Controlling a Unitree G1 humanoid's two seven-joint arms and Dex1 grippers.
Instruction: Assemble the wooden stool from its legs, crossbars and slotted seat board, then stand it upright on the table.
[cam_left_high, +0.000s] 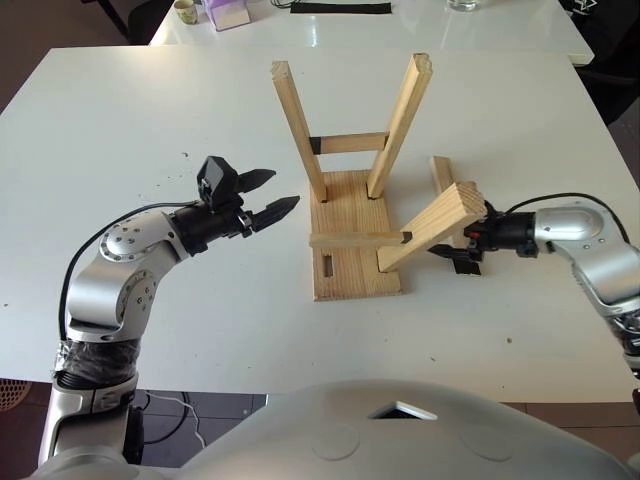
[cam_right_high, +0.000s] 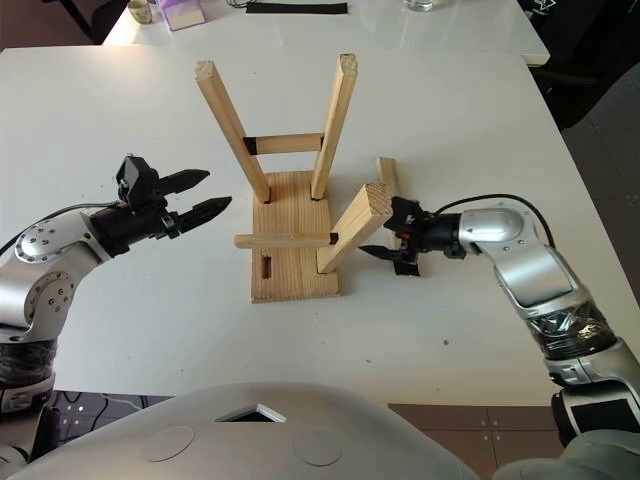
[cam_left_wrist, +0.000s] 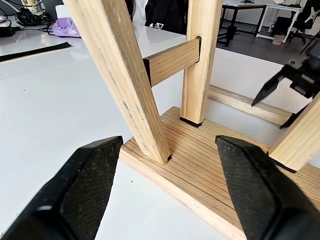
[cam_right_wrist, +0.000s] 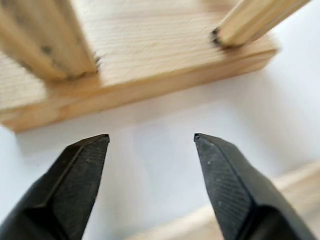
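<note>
Nearest on the left, the left gripper (cam_left_high: 283, 190) hangs over the white table (cam_left_high: 130, 110) just left of the slotted seat board (cam_left_high: 345, 278), its two fingers spread and empty. The board lies flat at the table's middle. Two legs stand in its far slots, the far-left leg (cam_left_high: 298, 125) and the far-right leg (cam_left_high: 402, 120), splaying outward and tied by a crossbar (cam_left_high: 350, 143). Nearer, a third leg (cam_left_high: 435, 225) leans steeply right from the board's near-right corner, carrying a second crossbar (cam_left_high: 355, 239) whose free end juts left. An open slot (cam_left_high: 328, 265) shows at near left. A fourth leg (cam_left_high: 440, 172) lies loose on the table right of the board. The right gripper (cam_right_wrist: 150, 136) sits low beside the leaning leg, fingers parted, holding nothing.

The wood looks light, stiff and dry, not slippery. The joints seem loose, so a sideways push could topple the legs. Gripping a leg mid-length across its flat faces seems safest.
</note>
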